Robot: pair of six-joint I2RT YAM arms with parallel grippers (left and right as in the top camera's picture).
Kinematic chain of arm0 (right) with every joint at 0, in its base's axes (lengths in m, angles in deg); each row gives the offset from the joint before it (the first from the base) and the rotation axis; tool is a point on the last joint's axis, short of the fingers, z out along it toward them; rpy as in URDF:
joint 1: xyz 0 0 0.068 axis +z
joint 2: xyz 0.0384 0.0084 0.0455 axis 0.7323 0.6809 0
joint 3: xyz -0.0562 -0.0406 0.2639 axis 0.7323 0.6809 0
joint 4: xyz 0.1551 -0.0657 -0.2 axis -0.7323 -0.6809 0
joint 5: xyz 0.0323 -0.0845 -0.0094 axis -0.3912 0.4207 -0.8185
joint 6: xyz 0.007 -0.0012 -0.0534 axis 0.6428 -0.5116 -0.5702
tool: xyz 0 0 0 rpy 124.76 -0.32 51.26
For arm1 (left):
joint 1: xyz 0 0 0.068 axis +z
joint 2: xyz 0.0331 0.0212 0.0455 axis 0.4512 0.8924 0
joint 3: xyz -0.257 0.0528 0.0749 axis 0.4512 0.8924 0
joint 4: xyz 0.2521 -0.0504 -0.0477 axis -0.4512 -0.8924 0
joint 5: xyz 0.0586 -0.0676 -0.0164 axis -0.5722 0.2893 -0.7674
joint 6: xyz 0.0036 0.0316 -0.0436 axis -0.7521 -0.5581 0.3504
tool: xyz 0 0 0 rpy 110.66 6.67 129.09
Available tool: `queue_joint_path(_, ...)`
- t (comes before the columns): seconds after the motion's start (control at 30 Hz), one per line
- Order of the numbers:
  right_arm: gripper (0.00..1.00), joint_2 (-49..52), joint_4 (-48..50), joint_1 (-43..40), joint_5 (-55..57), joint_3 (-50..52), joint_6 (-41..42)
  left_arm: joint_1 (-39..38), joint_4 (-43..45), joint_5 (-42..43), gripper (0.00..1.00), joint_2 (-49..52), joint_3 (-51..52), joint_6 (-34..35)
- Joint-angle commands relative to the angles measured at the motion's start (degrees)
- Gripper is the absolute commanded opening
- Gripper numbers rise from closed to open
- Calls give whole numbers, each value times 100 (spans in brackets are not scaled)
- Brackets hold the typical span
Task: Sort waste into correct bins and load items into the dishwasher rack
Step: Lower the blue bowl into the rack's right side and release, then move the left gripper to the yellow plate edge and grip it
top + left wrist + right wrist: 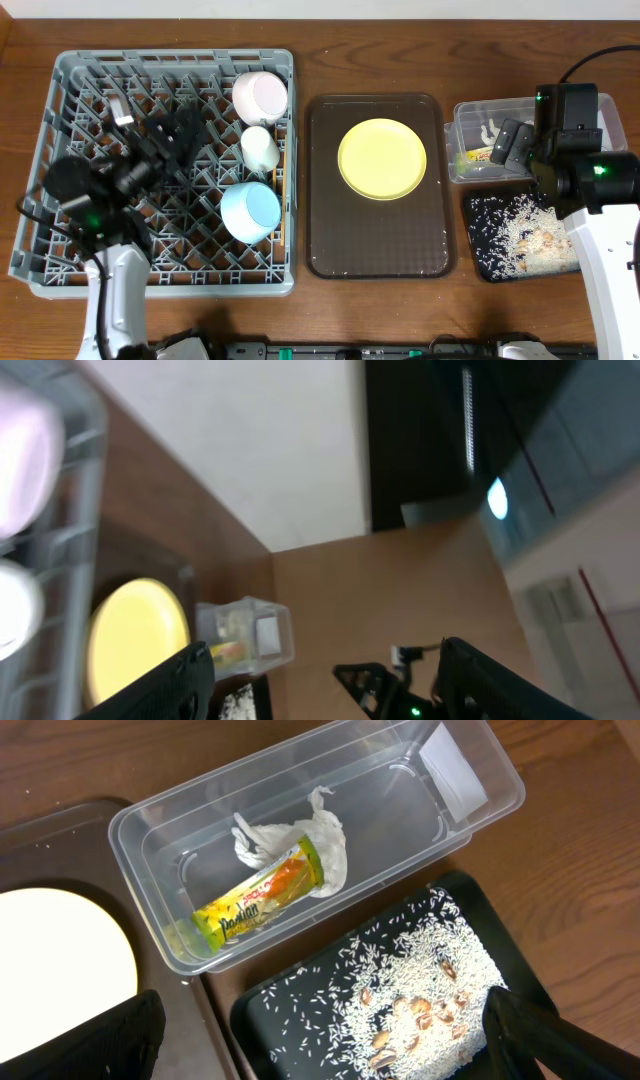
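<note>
On the brown wooden table (320,30), the wrapper (262,897) and tissue (285,838) lie in the clear tub (140,830), and the rice (400,970) in the black tray (250,1020). The left gripper (325,650) is part open and the right gripper (322,1005) gapes wide, both empty. Behind is a blurred, probably white wall (230,450).

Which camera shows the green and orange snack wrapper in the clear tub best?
The right wrist view: the green-and-orange snack wrapper lies close and sharp in the clear rectangular plastic tub, touching crumpled white tissue. Overhead shows only a small sliver of it; the left wrist view, a blurred streak.
</note>
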Motion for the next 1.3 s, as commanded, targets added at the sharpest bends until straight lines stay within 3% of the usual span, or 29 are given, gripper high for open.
queue_joint_path(0.0, 99, -35, -9, -2, 92, -17, -39, -210, -205, 256, 74, -155, -662, -20)
queue_joint_path(0.13, 99, -35, -9, -2, 92, -17, -39, -649, -911, -151, 74, -155, -1180, -361)
queue_joint_path(0.23, 99, -35, -9, -2, 92, -17, -39, -1128, -2149, -905, 74, -155, -1582, -1165)
queue_joint_path(0.43, 99, -35, -9, -2, 92, -17, -39, -2809, -5724, -3672, 74, 33, -2979, -3506)
queue_joint_path(0.6, 99, -35, -9, -4, 92, -17, -39, -4586, -7381, -6067, 74, 866, -4310, -4588)
queue_joint_path(0.77, 99, -35, -9, -2, 92, -17, -39, -5574, -7584, -6972, 71, 2118, -5010, -4894)
queue_joint_path(1.03, 99, -35, -9, -4, 92, -17, -39, -5897, -6363, -6601, 68, 3856, -5077, -4907)
queue_joint_path(1.27, 99, -35, -9, -2, 92, -17, -39, -6046, -6531, -6690, 68, 4734, -5075, -4909)
